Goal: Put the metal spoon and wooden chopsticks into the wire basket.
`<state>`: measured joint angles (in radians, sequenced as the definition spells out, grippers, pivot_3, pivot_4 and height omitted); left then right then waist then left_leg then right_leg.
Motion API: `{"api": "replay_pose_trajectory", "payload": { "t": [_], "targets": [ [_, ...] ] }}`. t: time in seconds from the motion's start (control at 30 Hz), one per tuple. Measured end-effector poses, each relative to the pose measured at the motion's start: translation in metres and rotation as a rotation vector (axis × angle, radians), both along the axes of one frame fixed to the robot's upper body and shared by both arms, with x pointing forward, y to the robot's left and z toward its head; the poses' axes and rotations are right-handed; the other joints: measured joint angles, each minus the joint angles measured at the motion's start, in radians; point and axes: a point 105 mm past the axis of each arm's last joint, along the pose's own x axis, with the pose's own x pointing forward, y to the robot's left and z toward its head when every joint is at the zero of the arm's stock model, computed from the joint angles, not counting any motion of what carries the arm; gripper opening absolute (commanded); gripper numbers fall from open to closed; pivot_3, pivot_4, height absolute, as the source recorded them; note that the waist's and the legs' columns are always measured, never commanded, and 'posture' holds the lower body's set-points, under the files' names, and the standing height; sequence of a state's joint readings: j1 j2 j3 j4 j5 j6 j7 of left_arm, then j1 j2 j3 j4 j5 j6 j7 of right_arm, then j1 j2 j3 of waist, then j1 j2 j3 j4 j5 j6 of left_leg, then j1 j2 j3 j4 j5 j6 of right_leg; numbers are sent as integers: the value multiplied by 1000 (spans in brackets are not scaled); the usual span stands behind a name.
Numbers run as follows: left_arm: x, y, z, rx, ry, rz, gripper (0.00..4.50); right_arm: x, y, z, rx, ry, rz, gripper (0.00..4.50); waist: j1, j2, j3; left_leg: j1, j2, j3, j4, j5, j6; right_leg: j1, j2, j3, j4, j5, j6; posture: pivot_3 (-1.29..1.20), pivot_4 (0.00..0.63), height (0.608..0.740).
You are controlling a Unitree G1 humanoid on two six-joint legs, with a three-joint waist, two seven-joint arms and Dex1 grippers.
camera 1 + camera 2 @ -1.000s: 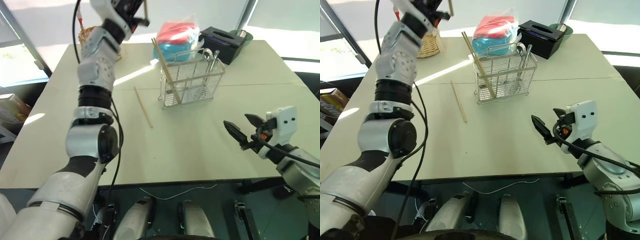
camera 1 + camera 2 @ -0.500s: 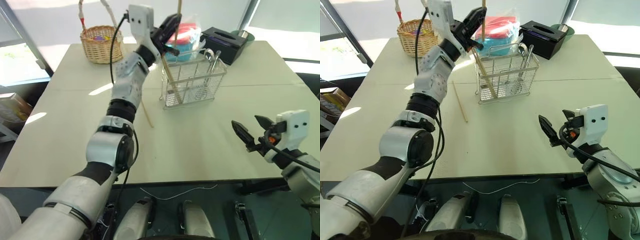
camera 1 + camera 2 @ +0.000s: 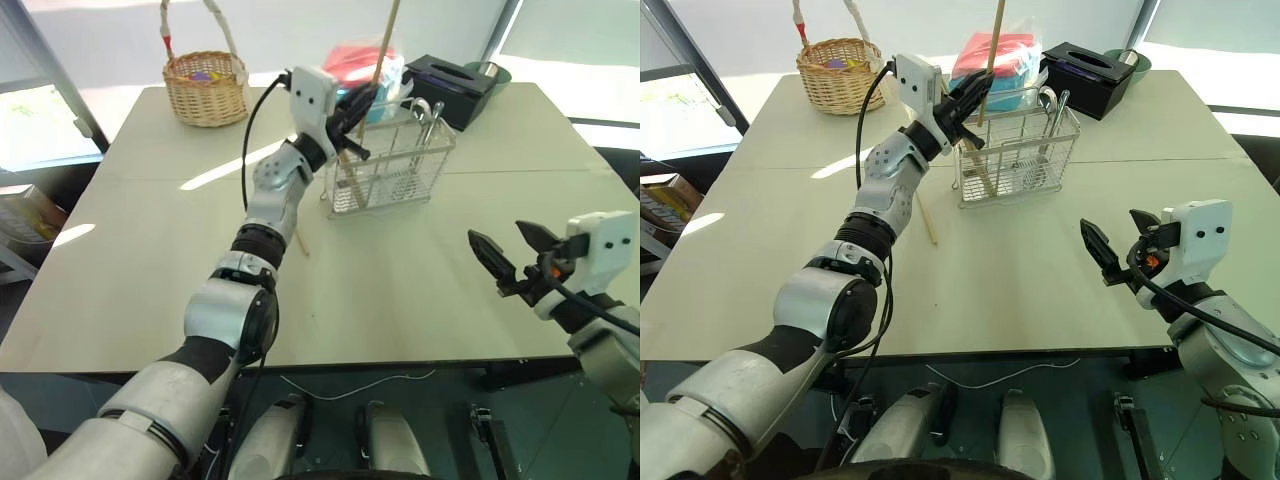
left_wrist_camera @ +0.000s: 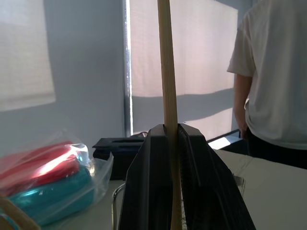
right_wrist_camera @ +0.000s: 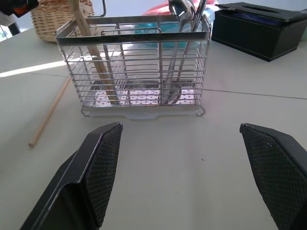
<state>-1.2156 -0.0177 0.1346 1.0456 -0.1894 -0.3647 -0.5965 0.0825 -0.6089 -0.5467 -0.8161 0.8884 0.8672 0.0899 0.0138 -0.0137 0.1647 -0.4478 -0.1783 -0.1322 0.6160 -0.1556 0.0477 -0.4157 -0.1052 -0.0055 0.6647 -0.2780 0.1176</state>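
My left gripper [image 3: 976,94] is shut on a wooden chopstick [image 3: 992,45], holding it upright over the left end of the wire basket [image 3: 392,165]. The stick stands pinched between the two black fingers [image 4: 144,182]. Two more chopsticks lean inside the basket's left end. The metal spoon [image 5: 175,8] stands in its right end, bowl up. A fourth chopstick [image 3: 925,220] lies flat on the table, left of the basket. Nearer and to the right of the basket, my right gripper [image 3: 497,236] hangs open and holds nothing.
A round wicker basket [image 3: 205,85] with a loop handle sits at the back left. Behind the wire basket are a clear bag of red and teal items [image 3: 355,62] and a black tissue box [image 3: 450,85]. A person in a white shirt [image 4: 273,72] stands beyond the table.
My left arm has swung down and to the right with the chopstick, from high at the back left to just over the wire basket. The right gripper stays open, almost unmoved.
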Motion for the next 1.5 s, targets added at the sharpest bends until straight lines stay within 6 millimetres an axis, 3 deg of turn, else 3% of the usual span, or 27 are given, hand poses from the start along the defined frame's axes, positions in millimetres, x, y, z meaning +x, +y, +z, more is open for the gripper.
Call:
{"api": "replay_pose_trajectory", "payload": {
  "t": [0.2,0.47,0.57,0.77,1.1,1.3,1.4,1.5],
  "targets": [
    [4,4,-21,15,46,32,8,-1,-1,3,-2,-4,-3,4063,-1,0,0,0,0,0,0,0,0,0,0,0,0,0,0,0,150,721],
    [5,5,-23,18,48,49,8,-1,-1,4,-15,-1,2,4063,-1,0,0,0,0,0,0,0,0,0,0,0,0,0,0,0,150,721],
    [5,5,-23,17,52,47,1245,0,-2,4,-13,1,0,4063,-1,0,0,0,0,0,0,0,0,0,0,0,0,0,0,0,150,721],
    [6,6,-26,17,72,44,4441,2,-5,2,-4,12,-7,4063,-1,0,0,0,0,0,0,0,0,0,0,0,0,0,0,0,150,721],
    [8,24,-16,7,99,32,4482,7,-6,3,-6,7,6,4063,-2,0,0,0,0,0,0,0,0,0,0,0,0,0,0,0,150,721],
    [-4,62,24,38,97,2,4482,9,-4,4,-18,-2,19,4063,-7,0,0,0,0,0,-1,0,0,-1,1,0,0,0,0,0,150,721],
    [-20,78,47,48,143,-43,4482,10,-5,3,-21,0,18,4063,-6,0,0,0,0,0,0,0,0,-1,1,0,0,0,0,0,150,721],
    [-31,90,56,47,235,-51,4482,12,-5,-1,-22,9,22,4063,-1,1,0,2,0,-1,0,0,0,1,1,0,0,0,0,0,150,721]
  ]
}}
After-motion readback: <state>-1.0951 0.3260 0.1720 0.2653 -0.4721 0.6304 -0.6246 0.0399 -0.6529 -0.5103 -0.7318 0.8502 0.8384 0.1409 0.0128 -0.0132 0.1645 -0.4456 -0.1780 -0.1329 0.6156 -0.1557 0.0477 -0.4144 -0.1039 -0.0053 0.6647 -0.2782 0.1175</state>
